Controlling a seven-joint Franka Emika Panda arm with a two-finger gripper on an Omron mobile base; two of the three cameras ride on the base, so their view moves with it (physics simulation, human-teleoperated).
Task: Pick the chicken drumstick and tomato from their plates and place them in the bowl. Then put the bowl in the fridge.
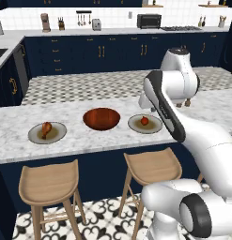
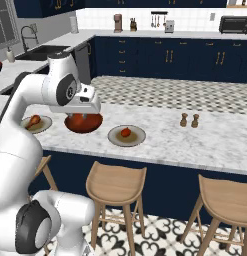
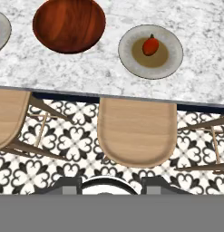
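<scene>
The bowl [image 1: 101, 118] sits between the drumstick plate [image 1: 47, 132] and tomato plate [image 1: 145, 124].

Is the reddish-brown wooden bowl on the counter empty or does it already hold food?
Empty. The reddish-brown wooden bowl shows a bare inside; the red tomato sits on its grey-rimmed plate.

In the left base view our arm [image 1: 170, 105] passes just right of the tomato's plate [image 1: 144, 124] and covers part of the table [image 1: 89, 136] behind it. From the right base view, the wrist hides the far rim of the bowl [image 2: 83, 123], and the drumstick's plate [image 2: 36, 124] is partly behind our forearm. In the hand view that plate [image 3: 1, 31] is cut by the left edge. Our pincer [image 3: 104, 185] shows only dark stubs, so we cannot judge its opening.
</scene>
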